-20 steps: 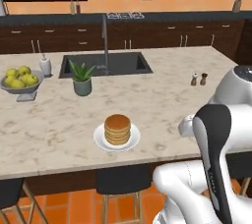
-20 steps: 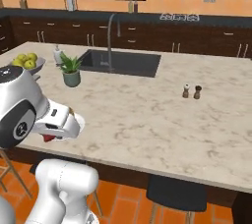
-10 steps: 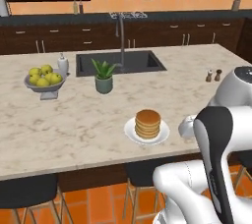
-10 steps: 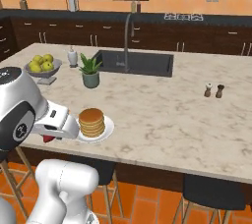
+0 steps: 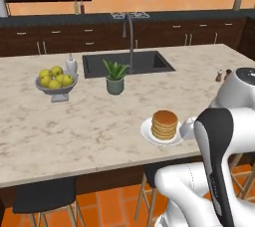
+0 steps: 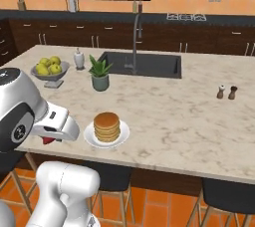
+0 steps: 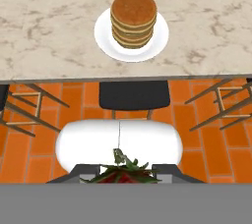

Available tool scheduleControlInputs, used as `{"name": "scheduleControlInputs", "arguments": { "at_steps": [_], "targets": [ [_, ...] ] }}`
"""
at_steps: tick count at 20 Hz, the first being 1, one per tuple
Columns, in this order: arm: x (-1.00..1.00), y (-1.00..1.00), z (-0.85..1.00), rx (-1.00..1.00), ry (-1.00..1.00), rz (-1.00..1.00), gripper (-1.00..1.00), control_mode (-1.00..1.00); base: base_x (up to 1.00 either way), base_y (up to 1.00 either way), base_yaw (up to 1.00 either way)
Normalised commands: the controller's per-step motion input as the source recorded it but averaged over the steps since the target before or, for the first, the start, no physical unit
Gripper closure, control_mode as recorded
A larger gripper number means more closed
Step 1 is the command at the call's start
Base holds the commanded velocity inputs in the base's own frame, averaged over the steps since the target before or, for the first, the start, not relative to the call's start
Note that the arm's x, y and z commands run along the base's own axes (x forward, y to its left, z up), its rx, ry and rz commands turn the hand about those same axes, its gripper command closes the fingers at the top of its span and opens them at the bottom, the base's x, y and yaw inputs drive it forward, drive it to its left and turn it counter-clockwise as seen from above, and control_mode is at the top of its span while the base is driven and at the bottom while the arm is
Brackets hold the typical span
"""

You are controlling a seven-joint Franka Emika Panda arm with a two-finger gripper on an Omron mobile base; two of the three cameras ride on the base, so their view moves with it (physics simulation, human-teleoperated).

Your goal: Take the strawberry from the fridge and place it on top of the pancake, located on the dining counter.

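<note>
Between the end effector (image 7: 126, 171) fingers, strawberry (image 7: 124, 173) clamped, short of pancake (image 7: 133, 17) on dining counter (image 7: 49, 31)

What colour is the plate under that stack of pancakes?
The plate is plain white, under the golden-brown pancake stack. The hand view shows it best.

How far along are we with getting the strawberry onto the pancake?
Done: the strawberry is out of the fridge, clamped in the gripper. In hand: the gripper hangs just off the dining counter edge, with the pancake on its plate ahead. Left: reach over the stack, set the strawberry on top, let go.
</note>
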Motion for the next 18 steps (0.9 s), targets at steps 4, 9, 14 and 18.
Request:
{"name": "scheduleControlInputs", "arguments": {
  "at_steps": [4,9,14,18],
  "targets": [
    [0.00,0.00,0.00,0.00,0.00,0.00,1.00,1.00,0.44,0.00,0.00],
    [0.00,0.00,0.00,0.00,0.00,0.00,1.00,1.00,0.43,0.00,0.00],
    [0.00,0.00,0.00,0.00,0.00,0.00,1.00,1.00,0.08,0.00,0.00],
    [0.43,0.00,0.05,0.00,0.00,0.00,1.00,-1.00,0.00,0.00,0.00]
  ]
}}
